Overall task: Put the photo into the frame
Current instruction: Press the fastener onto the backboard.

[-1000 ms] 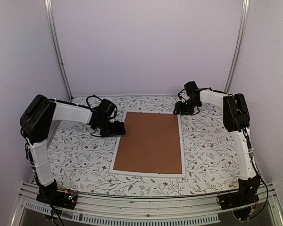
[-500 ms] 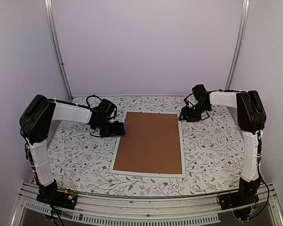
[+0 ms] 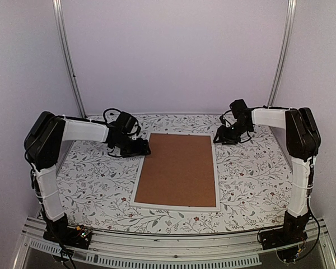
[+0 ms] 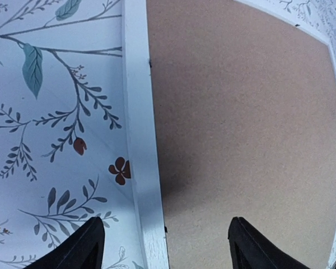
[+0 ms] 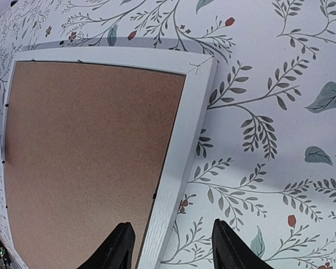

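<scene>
While the frame (image 3: 176,207) lies long axis near-to-far, left hand (image 4: 165,240) and right hand (image 5: 171,245), fingers apart, each hover astride an opposite side rim.

frame (image 3: 176,206): one, with a white rim
backing board (image 3: 179,168): one, brown, lying inside the rim
arms: two, the left arm (image 3: 81,131) and the right arm (image 3: 269,117)
grippers: two, the left gripper (image 3: 143,148) and the right gripper (image 3: 218,139)
fingers (image 4: 81,246): two dark ones on each gripper, four in all
metal posts (image 3: 67,56): two, one at each back corner
leaf-patterned table cover (image 3: 95,179): one
dark tabs (image 4: 150,64) on the rim's inner edge: several, too small to count fully
</scene>
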You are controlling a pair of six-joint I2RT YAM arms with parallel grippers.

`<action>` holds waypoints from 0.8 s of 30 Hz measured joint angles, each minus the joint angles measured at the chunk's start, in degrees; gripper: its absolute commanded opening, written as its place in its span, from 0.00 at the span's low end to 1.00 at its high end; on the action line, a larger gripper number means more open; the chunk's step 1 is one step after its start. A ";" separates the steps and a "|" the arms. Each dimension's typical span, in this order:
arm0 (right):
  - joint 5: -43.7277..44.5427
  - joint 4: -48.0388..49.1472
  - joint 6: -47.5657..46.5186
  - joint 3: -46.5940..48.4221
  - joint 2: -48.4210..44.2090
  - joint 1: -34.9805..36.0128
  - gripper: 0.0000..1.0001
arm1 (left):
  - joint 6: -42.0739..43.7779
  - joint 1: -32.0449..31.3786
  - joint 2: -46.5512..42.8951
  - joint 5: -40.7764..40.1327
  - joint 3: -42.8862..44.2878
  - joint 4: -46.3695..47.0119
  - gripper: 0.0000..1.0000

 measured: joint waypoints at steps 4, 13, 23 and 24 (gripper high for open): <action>0.50 -0.66 -0.04 2.29 1.79 0.09 0.50 | 0.00 0.00 1.44 1.42 0.33 0.04 0.77; 2.69 -3.30 -0.07 4.57 4.70 0.79 0.49 | -0.50 0.02 2.97 4.17 0.76 0.46 0.73; 5.11 -5.05 -0.07 5.51 5.86 1.79 0.48 | -1.79 -0.02 3.37 6.69 0.46 1.86 0.71; 5.29 -5.18 -0.07 5.53 6.05 1.84 0.48 | -1.90 -0.07 3.37 6.69 0.39 1.97 0.71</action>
